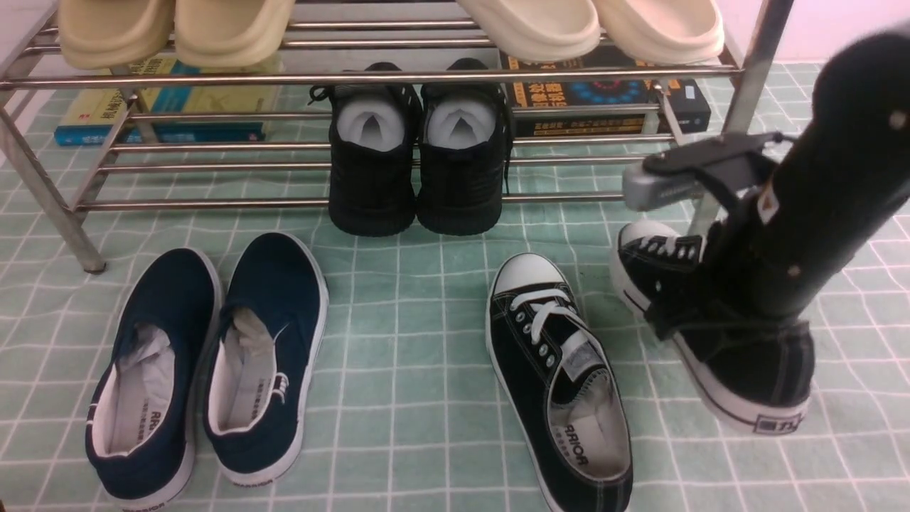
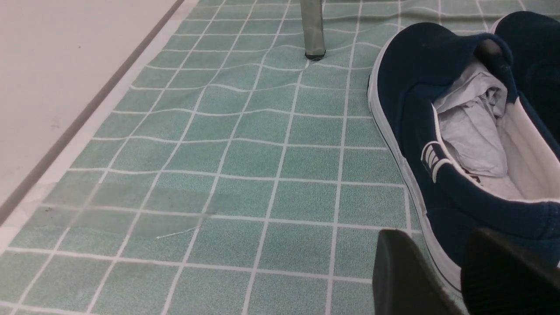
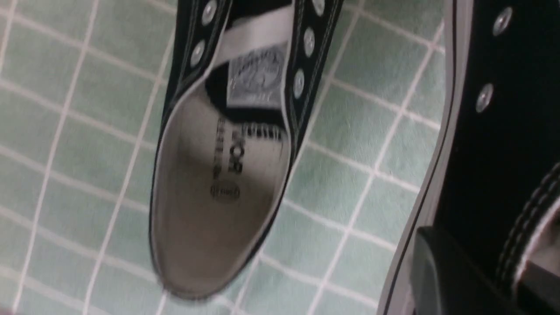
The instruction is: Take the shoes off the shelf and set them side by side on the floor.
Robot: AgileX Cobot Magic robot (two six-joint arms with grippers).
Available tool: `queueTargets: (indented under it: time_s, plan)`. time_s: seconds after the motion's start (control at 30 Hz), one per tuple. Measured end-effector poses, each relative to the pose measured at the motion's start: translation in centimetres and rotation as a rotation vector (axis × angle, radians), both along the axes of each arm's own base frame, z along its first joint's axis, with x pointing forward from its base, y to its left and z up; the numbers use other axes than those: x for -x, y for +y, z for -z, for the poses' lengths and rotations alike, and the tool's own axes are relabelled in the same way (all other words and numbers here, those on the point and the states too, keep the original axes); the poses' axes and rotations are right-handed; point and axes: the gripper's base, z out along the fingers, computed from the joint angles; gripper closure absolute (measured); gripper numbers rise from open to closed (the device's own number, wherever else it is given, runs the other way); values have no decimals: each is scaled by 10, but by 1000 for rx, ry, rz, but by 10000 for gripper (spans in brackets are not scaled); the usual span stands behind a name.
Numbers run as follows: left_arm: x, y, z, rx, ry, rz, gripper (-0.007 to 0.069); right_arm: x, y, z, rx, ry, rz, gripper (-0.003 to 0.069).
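While the held sneaker [image 1: 718, 341] is pinched at its side wall by the closed right gripper [image 1: 672, 316], off the shelf [image 1: 370, 77] and tilted near the right edge of the floor [image 1: 398, 427], it cannot be told whether its sole touches the floor. The free sneaker [image 1: 558, 377] is laid flat near it, apart and not parallel. If the pinch is opened at this tilt, the held sneaker could be tipped onto its side. If it is swung carelessly, its toe could be knocked against the shelf's right leg just beside it, or the free sneaker could be pushed askew. The left gripper [image 2: 446, 258] is spread and empty, just beside the slip-ons [image 2: 437, 109]. Paper is stuffed in the slip-ons and in the black shoes [image 1: 419, 171] on the lower tier; nothing is seen inside the free sneaker.
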Motion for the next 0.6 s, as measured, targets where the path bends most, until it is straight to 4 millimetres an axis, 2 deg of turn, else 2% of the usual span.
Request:
queueTargets:
  time_s: [0.27,0.43,0.6]
  plan:
    - [0,0,0,-2,0,0,383,-10,4,42,-40,-72,57,642]
    - [0,0,0,-2,0,0,383,-17,10,69,-38,6,82,638]
    - [0,0,0,-2,0,0,383,-16,16,79,-77,74,122,633]
